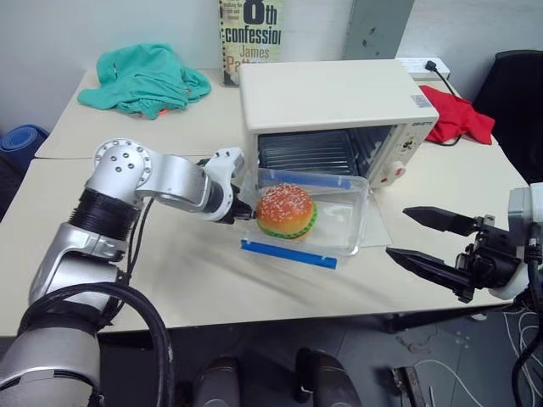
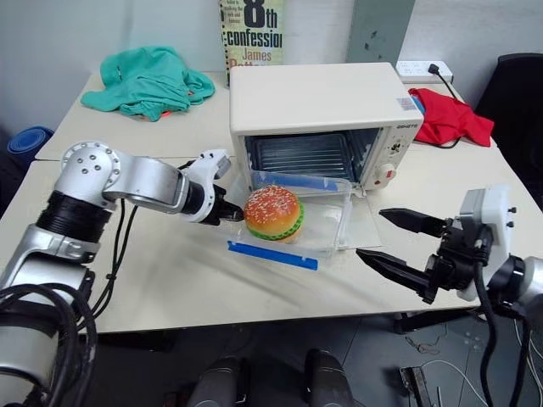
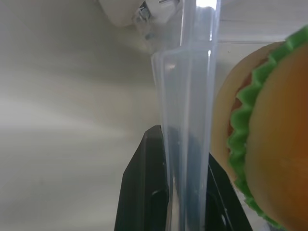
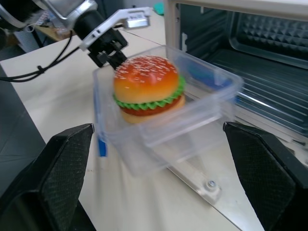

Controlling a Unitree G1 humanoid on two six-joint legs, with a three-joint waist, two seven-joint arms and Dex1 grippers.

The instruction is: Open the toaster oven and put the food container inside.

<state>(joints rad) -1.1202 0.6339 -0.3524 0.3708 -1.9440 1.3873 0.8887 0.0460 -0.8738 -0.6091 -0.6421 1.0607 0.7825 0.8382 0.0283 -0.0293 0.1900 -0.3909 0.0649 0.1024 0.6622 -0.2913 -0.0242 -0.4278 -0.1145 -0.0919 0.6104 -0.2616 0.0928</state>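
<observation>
The cream-white toaster oven (image 1: pixel 327 97) stands at the back of the table. Its glass door (image 1: pixel 379 227) is folded down flat and the rack inside shows. The clear food container (image 1: pixel 339 216), with blue clip strips and a sesame-bun burger (image 1: pixel 286 210) inside, sits over the lowered door just in front of the opening. My left gripper (image 1: pixel 244 208) is shut on the container's left wall (image 3: pixel 185 110), one black finger (image 3: pixel 144 192) on each side. My right gripper (image 1: pixel 396 231) hovers open to the right of the container, pointing toward it and holding nothing.
A teal cloth (image 1: pixel 144 76) lies at the back left and a book (image 1: pixel 250 38) stands against the wall. A red cloth (image 1: pixel 458 114) and a power strip (image 1: pixel 420 65) lie behind the oven at the right. A black chair (image 1: pixel 517 85) stands beyond the table's right edge.
</observation>
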